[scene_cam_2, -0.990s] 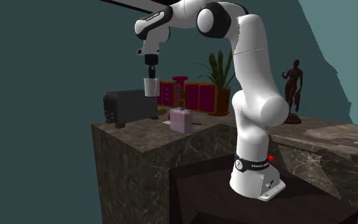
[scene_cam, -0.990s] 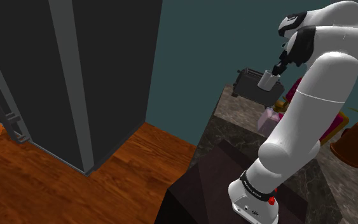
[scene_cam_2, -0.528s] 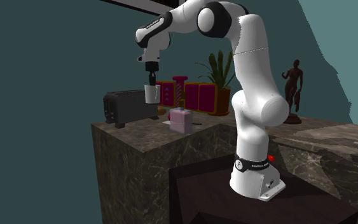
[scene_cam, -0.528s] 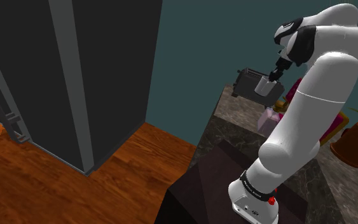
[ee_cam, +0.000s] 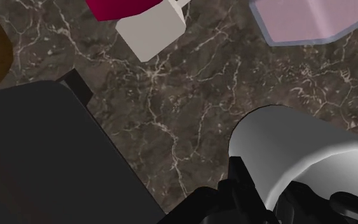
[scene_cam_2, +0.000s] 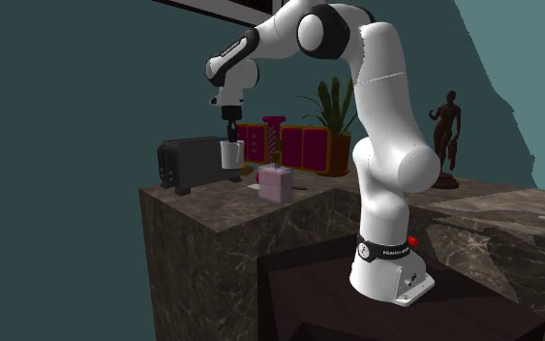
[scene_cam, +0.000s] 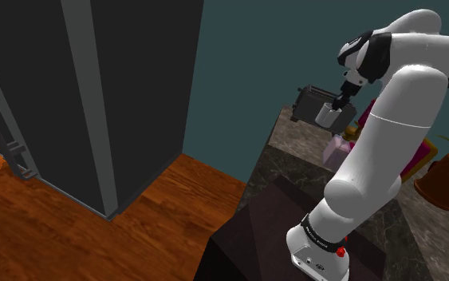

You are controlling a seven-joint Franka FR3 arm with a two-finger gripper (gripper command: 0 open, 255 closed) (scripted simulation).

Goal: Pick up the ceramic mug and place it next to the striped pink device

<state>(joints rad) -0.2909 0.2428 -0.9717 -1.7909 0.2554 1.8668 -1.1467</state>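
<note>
My gripper (scene_cam_2: 228,137) is shut on the rim of a plain white mug (scene_cam_2: 230,154), which hangs upright just above the dark marble counter (scene_cam_2: 212,208), in front of the black toaster (scene_cam_2: 193,162). In the shoulder view the gripper (scene_cam: 340,102) holds the mug (scene_cam: 327,116) beside the toaster (scene_cam: 310,101). The wrist view has the mug (ee_cam: 311,149) clasped by the gripper (ee_cam: 260,191) over bare marble. The striped pink device (scene_cam_2: 285,146), magenta panels around a striped post, stands behind the mug; its magenta body (ee_cam: 117,7) lies just beyond it.
A pale pink box (scene_cam_2: 277,182) sits on the counter near the mug, also seen in the wrist view as the pink box (ee_cam: 311,22). A potted plant (scene_cam_2: 333,116) and a dark statuette (scene_cam_2: 446,136) stand further back. A tall dark cabinet (scene_cam: 87,96) rises off the counter's edge.
The gripper has come down with the mug, from about level with the toaster's top to just over the counter, drifting slightly toward the shoulder view's left. The grip has stayed the same.
</note>
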